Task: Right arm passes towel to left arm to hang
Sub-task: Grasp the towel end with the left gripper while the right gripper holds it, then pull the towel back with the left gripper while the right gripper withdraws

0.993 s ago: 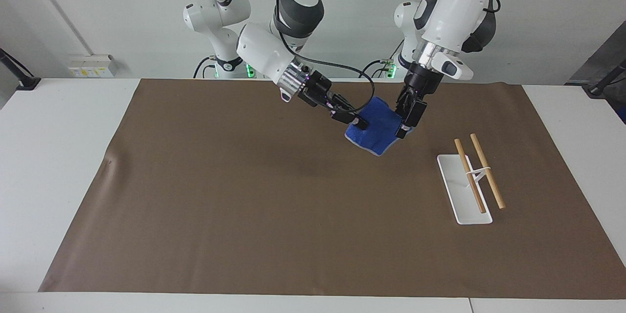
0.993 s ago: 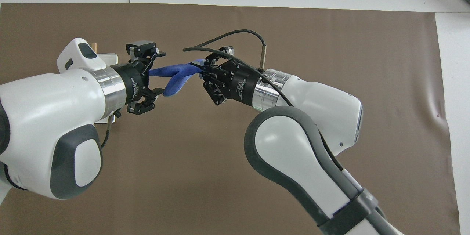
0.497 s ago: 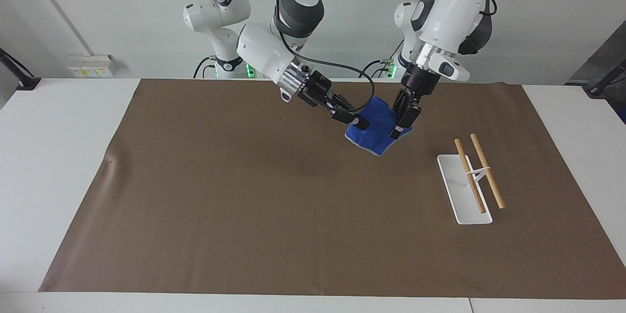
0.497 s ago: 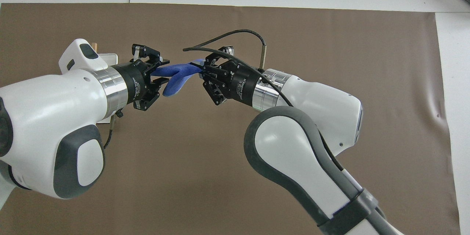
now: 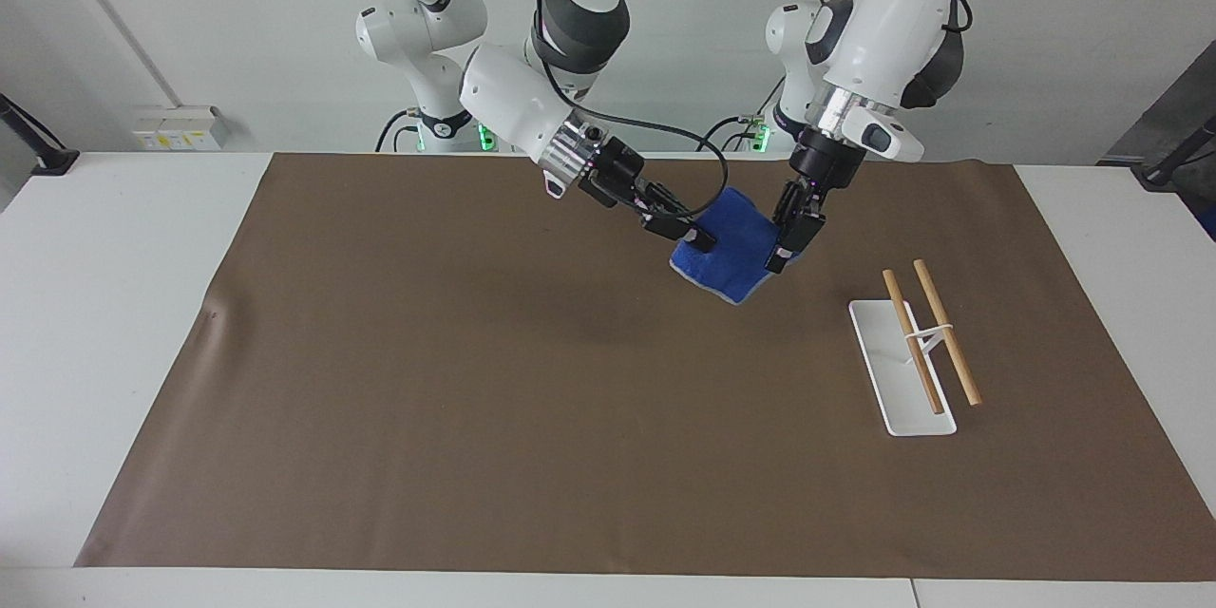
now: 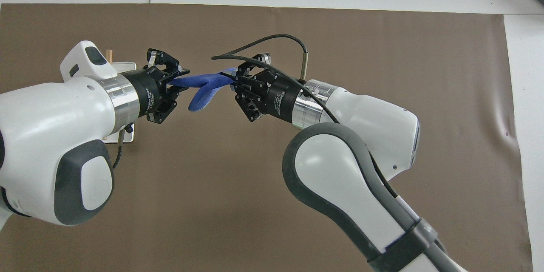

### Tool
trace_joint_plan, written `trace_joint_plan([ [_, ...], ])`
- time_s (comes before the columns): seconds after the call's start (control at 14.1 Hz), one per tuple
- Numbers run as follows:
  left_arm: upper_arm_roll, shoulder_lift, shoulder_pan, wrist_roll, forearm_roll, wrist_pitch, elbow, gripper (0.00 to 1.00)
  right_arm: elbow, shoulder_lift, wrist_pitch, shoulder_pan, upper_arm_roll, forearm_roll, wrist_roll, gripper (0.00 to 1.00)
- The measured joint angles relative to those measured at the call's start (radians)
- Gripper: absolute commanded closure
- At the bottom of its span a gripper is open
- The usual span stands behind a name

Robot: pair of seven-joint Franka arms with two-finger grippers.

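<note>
The bright-blue towel (image 5: 731, 242) (image 6: 204, 87) hangs in the air over the brown mat, between both grippers. The right gripper (image 5: 703, 240) (image 6: 231, 78), on the arm with the thin black cable, is shut on one end of it. The left gripper (image 5: 781, 256) (image 6: 180, 83) comes down steeply from above, and its fingertips are closing around the towel's other end. The loose lower part of the cloth droops below the two grippers, clear of the mat.
A white-based rack (image 5: 898, 389) with two wooden rods (image 5: 945, 332) stands on the mat (image 5: 475, 399) toward the left arm's end, farther from the robots than the towel. In the overhead view the left arm hides most of the rack (image 6: 123, 67).
The left gripper's fingers, wide apart around the towel's end a second ago, are closing onto it. The right gripper and the towel have stayed in place.
</note>
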Motion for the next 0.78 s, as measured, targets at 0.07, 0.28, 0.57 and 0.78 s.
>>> trace_joint_plan([
  [0.07, 0.001, 0.0, 0.0, 0.004, 0.0, 0.0, 0.0, 0.79, 0.0, 0.0, 0.0, 0.0, 0.0, 0.0, 0.0, 1.0],
  [0.28, 0.001, 0.0, 0.0, 0.007, 0.0, 0.0, 0.0, 1.0, 0.0, 0.0, 0.001, 0.0, 0.0, 0.0, 0.0, 1.0],
  [0.57, 0.0, 0.001, 0.0, 0.046, 0.0, 0.0, -0.003, 1.0, 0.0, 0.0, 0.001, 0.0, 0.0, 0.0, 0.0, 1.0],
  [0.78, 0.002, 0.001, 0.003, 0.153, 0.0, -0.007, -0.005, 1.0, 0.0, 0.001, 0.001, 0.0, 0.0, 0.0, 0.0, 1.0],
])
